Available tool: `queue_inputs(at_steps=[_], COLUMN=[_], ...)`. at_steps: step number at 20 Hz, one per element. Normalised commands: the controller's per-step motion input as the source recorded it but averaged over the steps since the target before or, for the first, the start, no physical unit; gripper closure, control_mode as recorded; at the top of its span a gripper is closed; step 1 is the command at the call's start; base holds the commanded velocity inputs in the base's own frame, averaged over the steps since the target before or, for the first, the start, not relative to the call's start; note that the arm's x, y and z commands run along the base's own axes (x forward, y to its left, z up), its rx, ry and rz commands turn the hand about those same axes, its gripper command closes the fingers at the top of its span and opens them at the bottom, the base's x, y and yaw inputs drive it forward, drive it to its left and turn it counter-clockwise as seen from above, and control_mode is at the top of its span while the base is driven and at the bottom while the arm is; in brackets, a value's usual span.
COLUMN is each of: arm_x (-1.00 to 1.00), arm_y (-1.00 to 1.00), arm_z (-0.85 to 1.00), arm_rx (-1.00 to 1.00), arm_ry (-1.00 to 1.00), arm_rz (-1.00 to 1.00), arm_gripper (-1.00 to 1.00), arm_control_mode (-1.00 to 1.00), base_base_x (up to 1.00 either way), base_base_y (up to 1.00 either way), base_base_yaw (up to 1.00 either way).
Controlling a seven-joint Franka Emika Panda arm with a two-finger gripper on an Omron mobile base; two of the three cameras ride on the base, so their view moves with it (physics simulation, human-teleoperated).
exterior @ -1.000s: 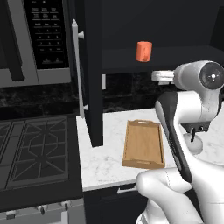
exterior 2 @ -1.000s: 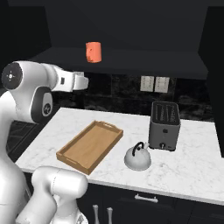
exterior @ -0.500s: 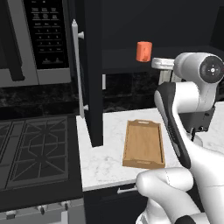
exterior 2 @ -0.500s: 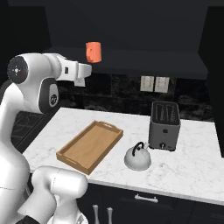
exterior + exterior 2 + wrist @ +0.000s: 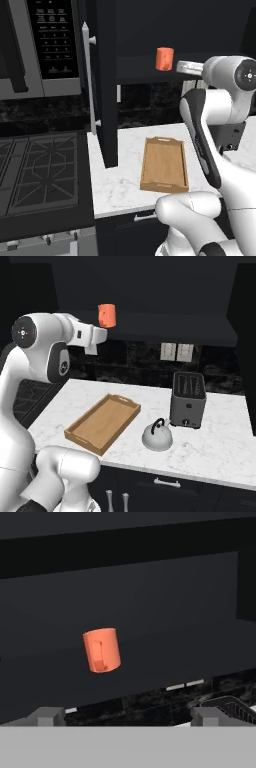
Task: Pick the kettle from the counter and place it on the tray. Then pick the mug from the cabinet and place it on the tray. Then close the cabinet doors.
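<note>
Raised since before, tool point(image 5: 122, 714) faces upright mug point(image 5: 101, 650), handle toward it.

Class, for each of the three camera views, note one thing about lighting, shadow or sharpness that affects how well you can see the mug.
Left base view: the mug is bright orange against an almost black cabinet, crisp edges. Right base view: mug evenly lit, the shelf behind lost in darkness. Hand view: mug is soft-edged, its handle just readable, the cabinet interior flat dark grey with no glare.
</note>
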Motion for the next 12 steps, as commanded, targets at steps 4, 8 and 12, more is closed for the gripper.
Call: queue_inputs(at_steps=[4,8,12], arm_x=[0.01,0.03,0.14], arm_y=[0.14,0.00,0.09], arm_z=[0.03,0.00,0.00], arm_rx=[-0.01,0.00,0.00], arm_ry=[-0.01,0.01,-0.01], arm_rz=[-0.03,0.00,0.00], arm_gripper=[-1.00,-1.00,-1.00], arm_control_mode=[-1.00,-1.00,-1.00], base_base_x=[0.00,0.00,0.00], base_base_y=[0.00,0.00,0.00], base_base_yaw=[0.00,0.00,0.00])
